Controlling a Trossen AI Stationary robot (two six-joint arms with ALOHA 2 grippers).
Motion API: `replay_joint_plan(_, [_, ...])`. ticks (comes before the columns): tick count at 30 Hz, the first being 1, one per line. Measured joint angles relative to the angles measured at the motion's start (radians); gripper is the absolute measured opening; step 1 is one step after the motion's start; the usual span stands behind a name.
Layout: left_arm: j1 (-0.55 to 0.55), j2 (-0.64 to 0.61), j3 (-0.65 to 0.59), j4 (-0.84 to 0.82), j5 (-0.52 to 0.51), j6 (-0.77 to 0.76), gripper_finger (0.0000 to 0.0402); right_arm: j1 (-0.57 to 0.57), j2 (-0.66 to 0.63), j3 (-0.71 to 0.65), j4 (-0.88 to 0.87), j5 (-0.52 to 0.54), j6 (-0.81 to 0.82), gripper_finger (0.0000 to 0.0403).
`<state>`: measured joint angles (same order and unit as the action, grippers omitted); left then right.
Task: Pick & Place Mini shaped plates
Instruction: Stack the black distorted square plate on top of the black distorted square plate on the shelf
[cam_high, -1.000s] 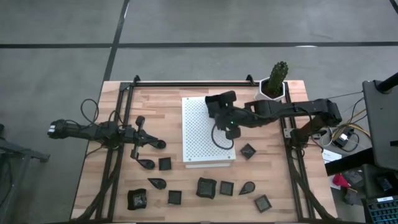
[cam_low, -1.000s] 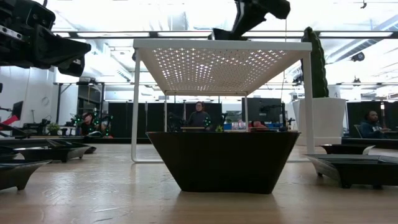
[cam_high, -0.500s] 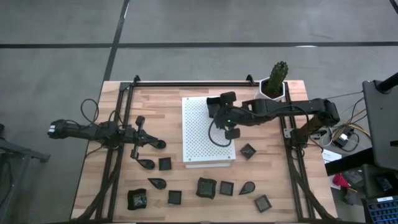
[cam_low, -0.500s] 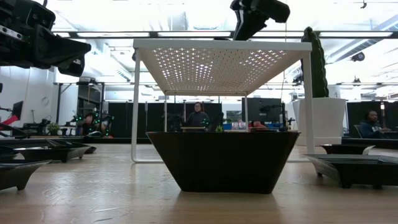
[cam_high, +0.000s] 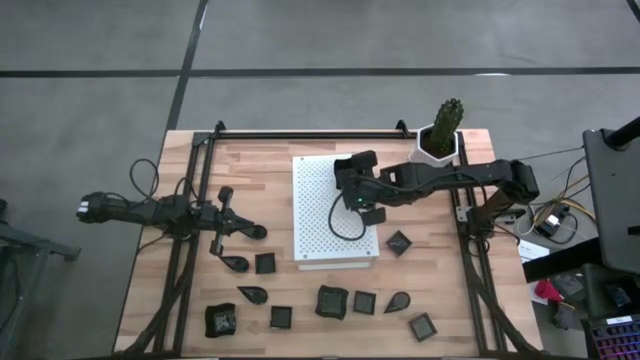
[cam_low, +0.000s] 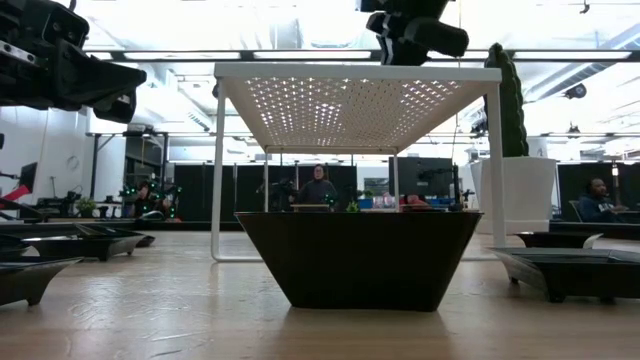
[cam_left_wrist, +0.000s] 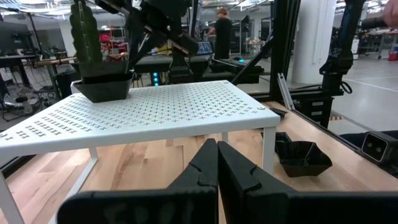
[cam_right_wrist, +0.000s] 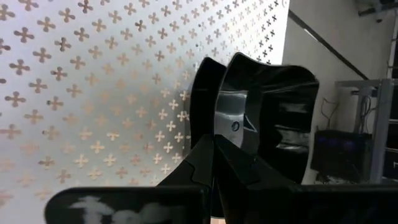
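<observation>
Right gripper (cam_high: 372, 212) reaches over the right side of the white perforated stand (cam_high: 318, 225), fingers clenched on the rim of a dark mini plate (cam_right_wrist: 273, 118) stacked in another on the perforated top.

Left gripper (cam_high: 252, 231) waits raised at the table's left side, jaws pressed together with nothing between them.

Other mini plates lie on the wooden table (cam_high: 260, 165):
- a square plate (cam_high: 399, 242) just right of the stand;
- a near row along the front edge: teardrop plate (cam_high: 252, 295), small square (cam_high: 281, 317), larger square (cam_high: 332, 301), another square (cam_high: 364, 301), teardrop (cam_high: 397, 300), square (cam_high: 422, 325);
- a few more (cam_high: 265, 263) near the left gripper.

Cactus in white pot (cam_high: 440, 135) stands at the far right corner.
</observation>
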<state>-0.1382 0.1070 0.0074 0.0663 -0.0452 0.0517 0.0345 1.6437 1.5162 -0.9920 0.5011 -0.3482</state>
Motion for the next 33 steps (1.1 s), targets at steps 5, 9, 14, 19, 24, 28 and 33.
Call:
replay_joint_plan(5, [0.000, 0.000, 0.000, 0.000, 0.000, 0.000, 0.0000, 0.000, 0.000, 0.000, 0.000, -0.001, 0.001, 0.0008])
replay_joint_plan(9, [0.000, 0.000, 0.000, 0.000, 0.000, 0.000, 0.0000, 0.000, 0.000, 0.000, 0.001, -0.001, 0.011, 0.0009])
replay_joint_plan(14, [0.000, 0.000, 0.000, 0.000, 0.000, 0.000, 0.0000, 0.000, 0.000, 0.000, 0.001, -0.003, 0.027, 0.0015])
replay_joint_plan(19, [0.000, 0.000, 0.000, 0.000, 0.000, 0.000, 0.0000, 0.000, 0.000, 0.000, 0.001, -0.004, 0.027, 0.0047])
replay_joint_plan(24, [0.000, 0.000, 0.000, 0.000, 0.000, 0.000, 0.0000, 0.000, 0.000, 0.000, 0.001, -0.004, 0.026, 0.0087])
replay_joint_plan(28, [0.000, 0.000, 0.000, 0.000, 0.000, 0.000, 0.0000, 0.004, 0.000, 0.008, 0.001, -0.003, 0.025, 0.0110])
replay_joint_plan(33, [0.000, 0.000, 0.000, 0.000, 0.000, 0.000, 0.0000, 0.031, -0.009, 0.041, 0.001, -0.004, 0.074, 0.0123])
